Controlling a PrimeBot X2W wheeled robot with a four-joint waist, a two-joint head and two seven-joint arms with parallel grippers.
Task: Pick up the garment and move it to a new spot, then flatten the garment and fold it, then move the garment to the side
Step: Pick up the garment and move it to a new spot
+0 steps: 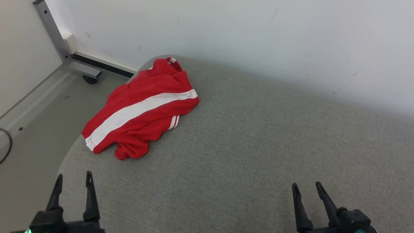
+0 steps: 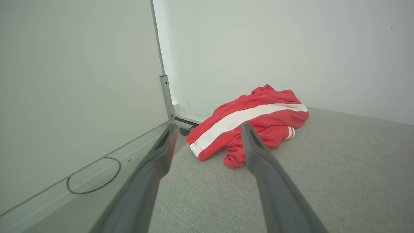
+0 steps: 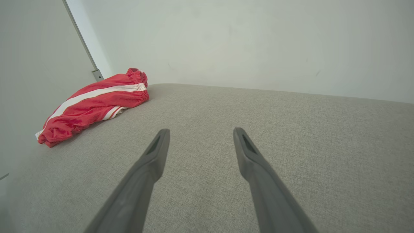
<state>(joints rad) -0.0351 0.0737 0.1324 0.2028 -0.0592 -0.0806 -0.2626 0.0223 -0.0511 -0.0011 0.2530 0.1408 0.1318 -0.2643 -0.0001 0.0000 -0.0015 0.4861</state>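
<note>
Your crumpled red garment with the broad white stripe [image 1: 142,106] lies bunched at about ten o'clock on the grey woven upholstered surface [image 1: 258,145], right at its far-left corner by the white wall [image 1: 258,35]. By the look of it, nothing is done yet: no lift, no flattening, no fold, no move aside. The whole job is ahead of you.

The left gripper [image 1: 74,174] sits at seven o'clock and the right gripper [image 1: 306,184] at five. Both have their fingers spread wide, hold nothing, and are well apart from the cloth.

The head view gives you the plan layout. The left wrist view looks straight at the garment [image 2: 249,119] and picks up a looped cable on the floor [image 2: 93,181]. The right wrist view shows the garment [image 3: 93,103] at ten o'clock, its gathered waistband side-on.
</note>
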